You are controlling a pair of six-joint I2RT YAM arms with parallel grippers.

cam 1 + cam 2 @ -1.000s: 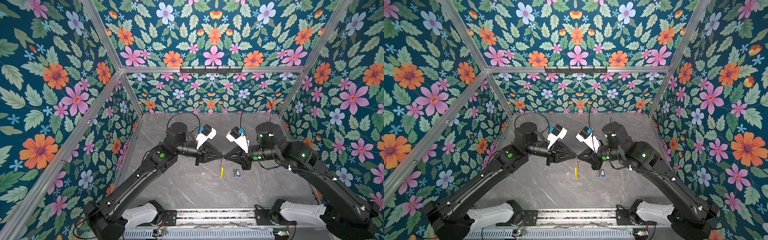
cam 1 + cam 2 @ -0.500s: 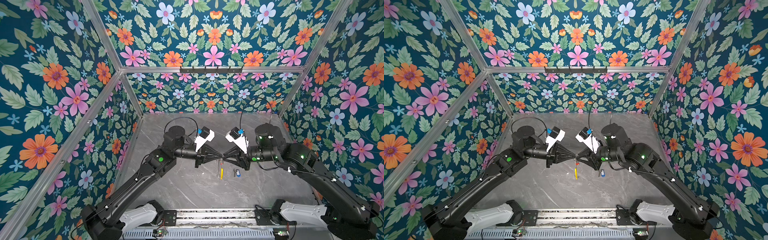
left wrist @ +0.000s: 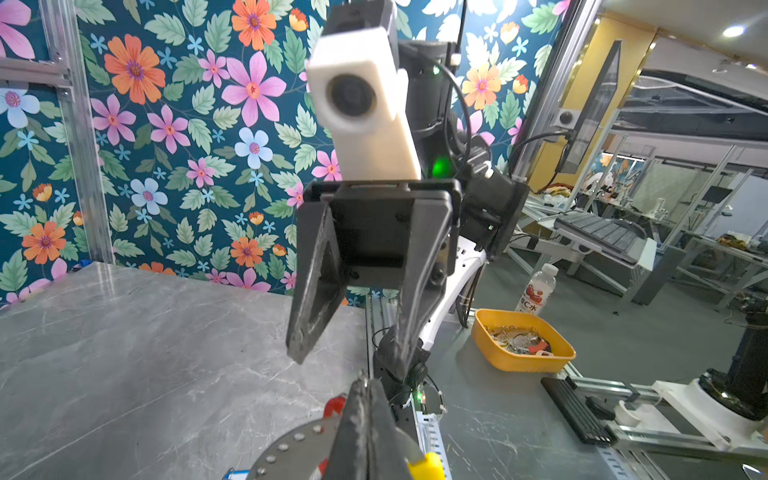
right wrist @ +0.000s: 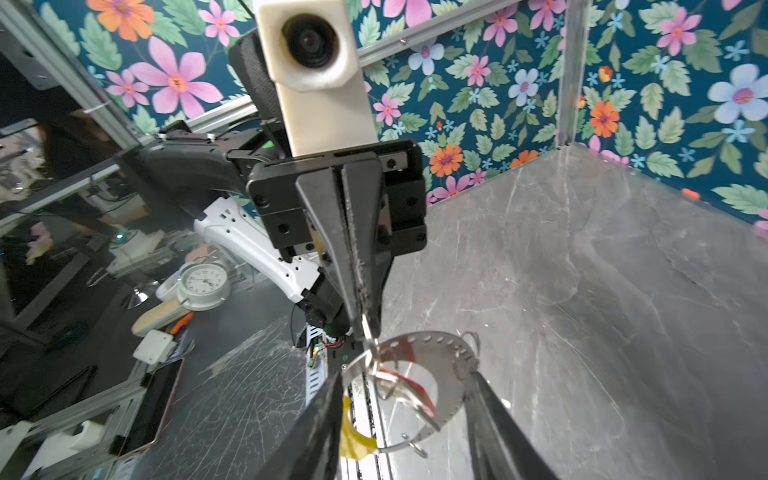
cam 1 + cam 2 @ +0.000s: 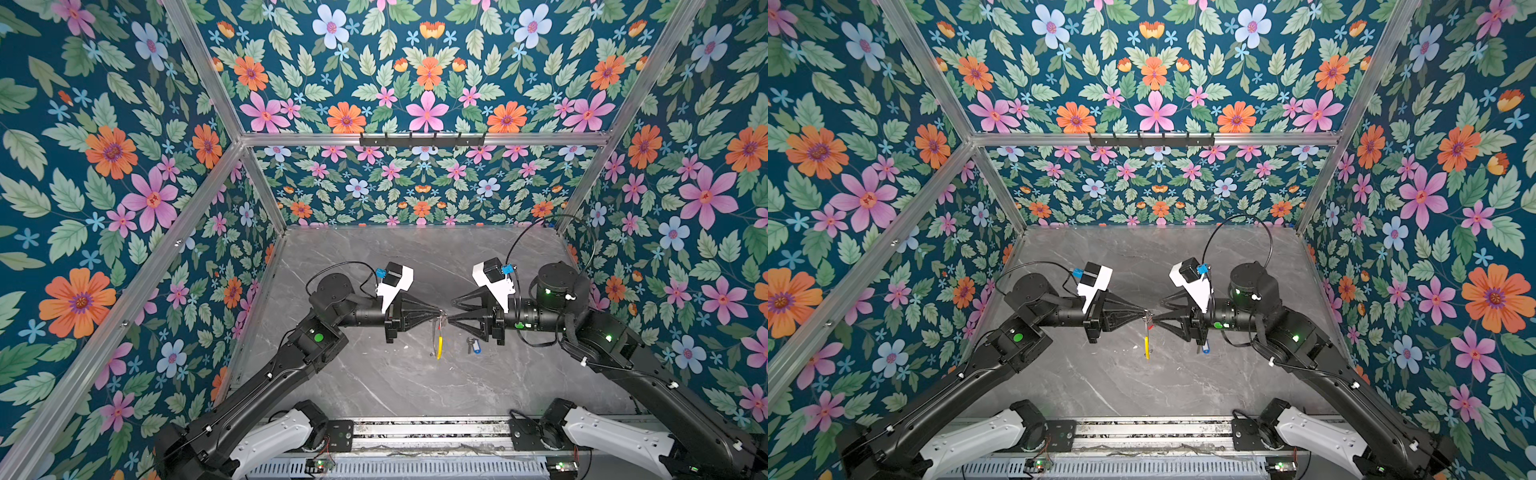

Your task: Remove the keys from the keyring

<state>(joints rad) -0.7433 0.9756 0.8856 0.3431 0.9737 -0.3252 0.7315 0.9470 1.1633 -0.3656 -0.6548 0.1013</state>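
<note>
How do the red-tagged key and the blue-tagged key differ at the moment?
The blue-tagged key lies on the table, off the keyring; the red-tagged key hangs at the keyring. The blue-tagged key's tag is blue, the red-tagged key's red. Both are small, with oblong tags.

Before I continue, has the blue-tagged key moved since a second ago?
No. The blue-tagged key keeps the same gap to the front rail.

Grey marble table [image 5: 374, 386], blue-tagged key [image 5: 475, 347] lying flat (near middle)
</note>
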